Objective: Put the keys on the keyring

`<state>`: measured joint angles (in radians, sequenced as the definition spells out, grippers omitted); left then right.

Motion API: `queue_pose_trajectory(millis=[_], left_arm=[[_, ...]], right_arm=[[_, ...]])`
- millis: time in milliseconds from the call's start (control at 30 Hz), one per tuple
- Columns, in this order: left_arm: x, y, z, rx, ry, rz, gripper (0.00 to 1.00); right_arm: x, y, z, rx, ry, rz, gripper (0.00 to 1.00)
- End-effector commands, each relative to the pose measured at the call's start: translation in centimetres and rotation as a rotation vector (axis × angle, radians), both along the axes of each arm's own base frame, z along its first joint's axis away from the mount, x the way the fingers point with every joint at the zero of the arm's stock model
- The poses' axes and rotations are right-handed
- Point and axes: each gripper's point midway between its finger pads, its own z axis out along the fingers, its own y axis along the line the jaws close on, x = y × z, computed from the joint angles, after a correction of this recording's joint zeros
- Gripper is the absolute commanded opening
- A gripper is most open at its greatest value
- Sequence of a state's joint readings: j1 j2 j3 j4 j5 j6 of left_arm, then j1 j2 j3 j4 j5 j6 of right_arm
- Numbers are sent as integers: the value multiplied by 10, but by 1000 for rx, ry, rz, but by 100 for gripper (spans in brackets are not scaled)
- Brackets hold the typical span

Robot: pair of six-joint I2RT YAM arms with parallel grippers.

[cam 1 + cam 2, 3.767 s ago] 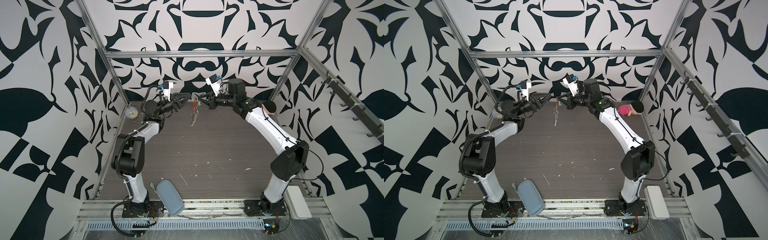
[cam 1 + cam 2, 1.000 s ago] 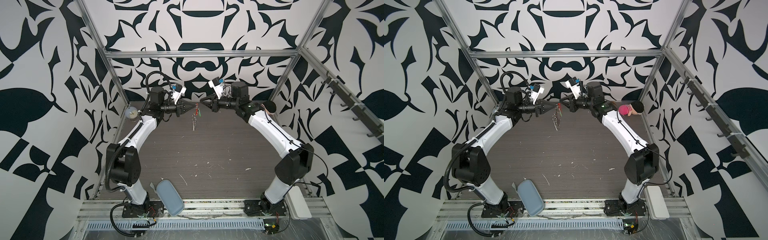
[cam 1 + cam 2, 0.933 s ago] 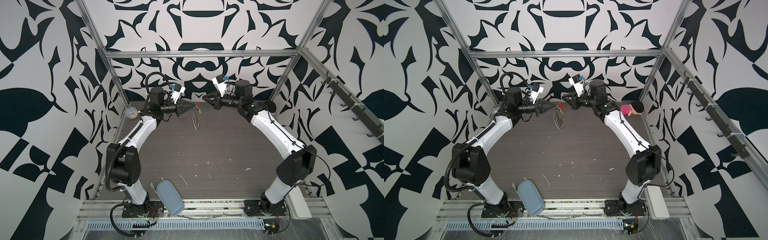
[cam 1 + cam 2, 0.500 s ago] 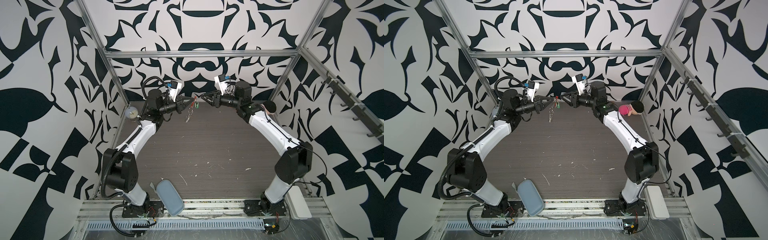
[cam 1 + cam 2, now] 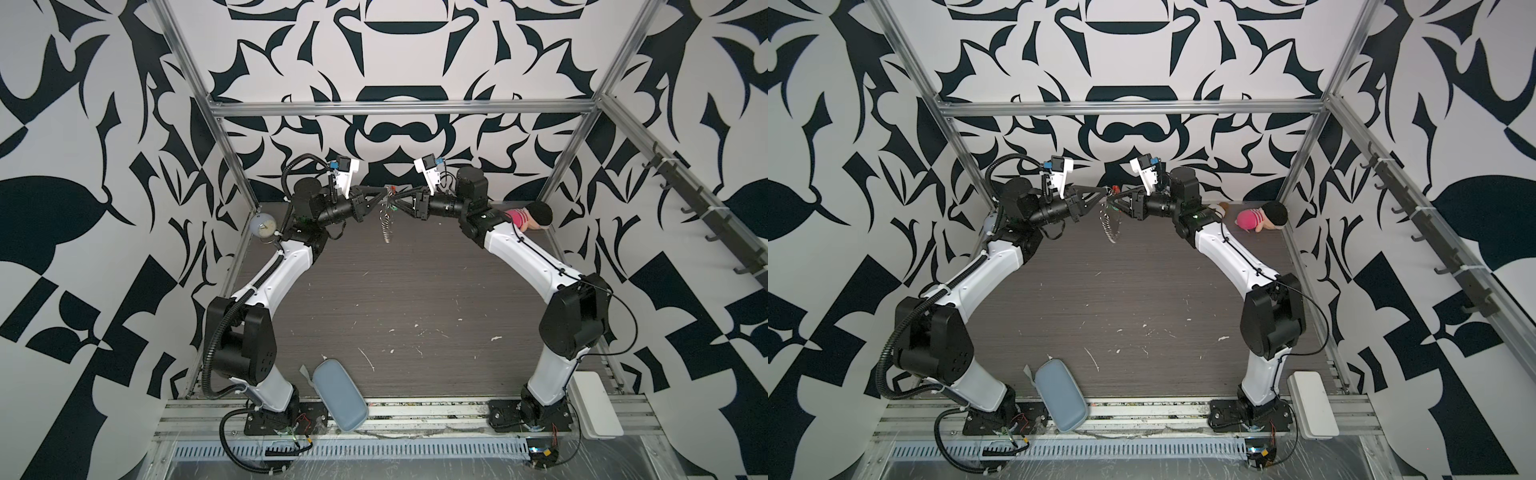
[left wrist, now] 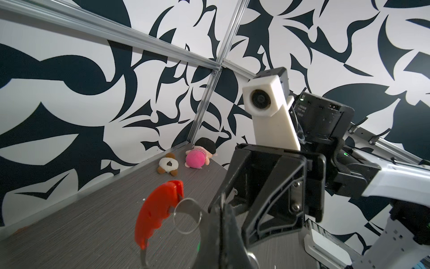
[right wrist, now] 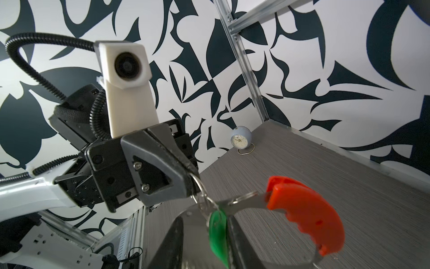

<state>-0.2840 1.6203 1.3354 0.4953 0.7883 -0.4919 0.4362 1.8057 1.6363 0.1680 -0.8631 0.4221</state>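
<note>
Jaws of our left gripper [image 7: 193, 181] are clenching on a silver ring [image 6: 186, 215] that belongs to the keyring [image 7: 304, 214], whose red bar is showing at the lower right of the right wrist view. We are holding the keyring in the air. In both top views it is hanging at the upper middle of the frame, above the far end of the bench [image 5: 395, 311], with its small rings [image 5: 386, 226] dangling below.

Our right gripper [image 5: 397, 202] is meeting it tip to tip. Its jaws are standing on either side of the keys [image 7: 217, 235], which are showing as a green tag at the bottom centre of the right wrist view, just beside the ring cluster. We cannot tell whether they are pinching the tag or standing slightly off it.

We are judging this to be the threading step. Whether the key's ring is already on the loop we cannot tell. The next move is calling for a firm pinch on the tag. After that we are expecting a small, steady slide of its ring along the metal toward the red bar, with the left side holding steady.
</note>
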Motion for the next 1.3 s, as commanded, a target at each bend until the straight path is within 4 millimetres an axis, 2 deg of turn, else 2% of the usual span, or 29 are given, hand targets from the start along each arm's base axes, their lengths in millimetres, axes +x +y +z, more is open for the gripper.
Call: queue_pose_trajectory(millis=[0,100,267,433,533,667,867,967,1100,1267], left_arm=[[-13,2,32,-54,-82,-10,0],[-13,3,33,-62,-83,-6,0],[-11,7,40,-94,-95,26,0],[-9,10,49,-166,-118,55,0],[-8,6,47,-159,-117,59,0],[-8,8,47,-168,-122,73,0],[-14,6,48,-208,-163,59,0],[-15,6,46,-198,-160,58,0],[-18,6,44,-180,-167,60,0],[-22,8,43,-172,-184,63,0]], right_arm=[[-13,-1,35,40,-114,10,27],[-12,0,33,22,-116,10,15],[-17,2,26,-4,-113,13,12],[-27,13,13,-94,-145,-2,9],[-29,21,6,-160,-174,-43,0],[-28,22,1,-161,-166,-57,0],[-43,38,-11,-209,-145,27,0],[-40,31,-9,-229,-156,-18,0],[-32,6,1,-207,-192,-118,0],[-28,-19,9,-177,-164,-155,0]])
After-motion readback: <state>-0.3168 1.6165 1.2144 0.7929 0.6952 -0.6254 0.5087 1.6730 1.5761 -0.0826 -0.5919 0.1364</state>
